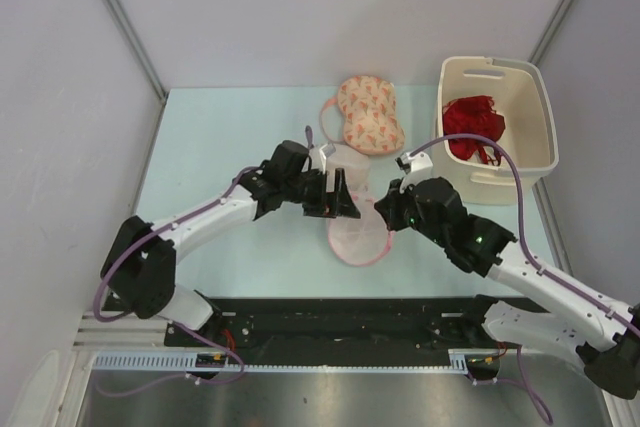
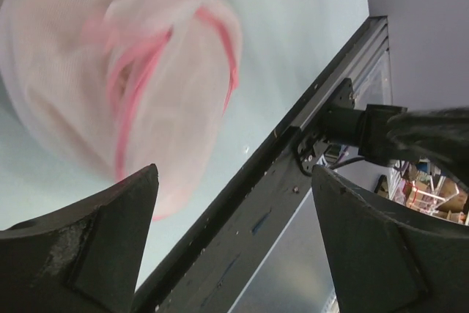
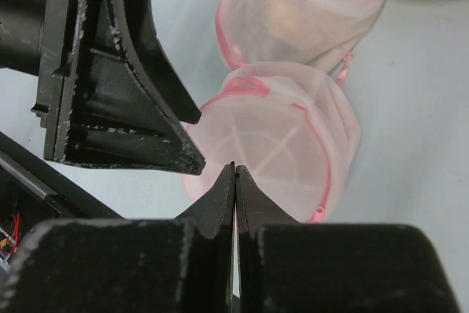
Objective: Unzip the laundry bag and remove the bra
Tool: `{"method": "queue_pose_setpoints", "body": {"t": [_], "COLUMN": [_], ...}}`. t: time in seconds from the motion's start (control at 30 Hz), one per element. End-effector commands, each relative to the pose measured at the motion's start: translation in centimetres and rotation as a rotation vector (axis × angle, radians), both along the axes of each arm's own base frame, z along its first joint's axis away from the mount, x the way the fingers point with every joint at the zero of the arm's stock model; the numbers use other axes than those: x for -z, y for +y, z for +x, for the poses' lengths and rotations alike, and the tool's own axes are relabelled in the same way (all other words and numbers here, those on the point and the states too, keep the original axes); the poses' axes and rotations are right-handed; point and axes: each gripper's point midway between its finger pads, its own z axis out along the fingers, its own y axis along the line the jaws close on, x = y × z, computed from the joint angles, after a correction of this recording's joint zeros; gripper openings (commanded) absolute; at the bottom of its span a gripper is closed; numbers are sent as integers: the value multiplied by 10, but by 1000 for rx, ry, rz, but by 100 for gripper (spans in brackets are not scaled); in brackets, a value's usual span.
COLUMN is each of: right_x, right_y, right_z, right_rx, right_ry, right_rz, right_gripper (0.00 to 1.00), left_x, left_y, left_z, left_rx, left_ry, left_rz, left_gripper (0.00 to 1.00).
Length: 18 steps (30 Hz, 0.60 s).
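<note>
Laundry bag [image 1: 358, 232] lies between twin pouch [image 3: 300, 12] and table's [image 1: 220, 127] front edge.

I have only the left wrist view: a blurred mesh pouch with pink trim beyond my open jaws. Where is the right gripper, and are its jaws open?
Observer: The right gripper has its jaws shut, tips in the air well above the laundry bag; whether they pinch anything, I cannot tell.
Operator: Is there only one pouch on the table?
Observer: No. A second mesh pouch, cream-yellow fabric showing through it, lies right behind the laundry bag, against it.
</note>
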Motion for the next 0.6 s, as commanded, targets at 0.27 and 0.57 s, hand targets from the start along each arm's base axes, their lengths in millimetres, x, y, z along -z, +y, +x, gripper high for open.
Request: {"method": "queue_pose_setpoints", "body": {"t": [0.27,0.57], "right_x": [53,103], "right_y": [23,81], "right_z": [-43,-73], "right_rx": [-21,-61], "right_ry": [38,-102], "right_rz": [-246,-392], "right_gripper": [65,68], "left_x": [-16,-39], "left_y": [11,112], "left_z": [26,50], "left_rx": [-82,-339], "left_ry": [-43,-72], "left_rz": [17,23], "left_gripper": [90,92]}}
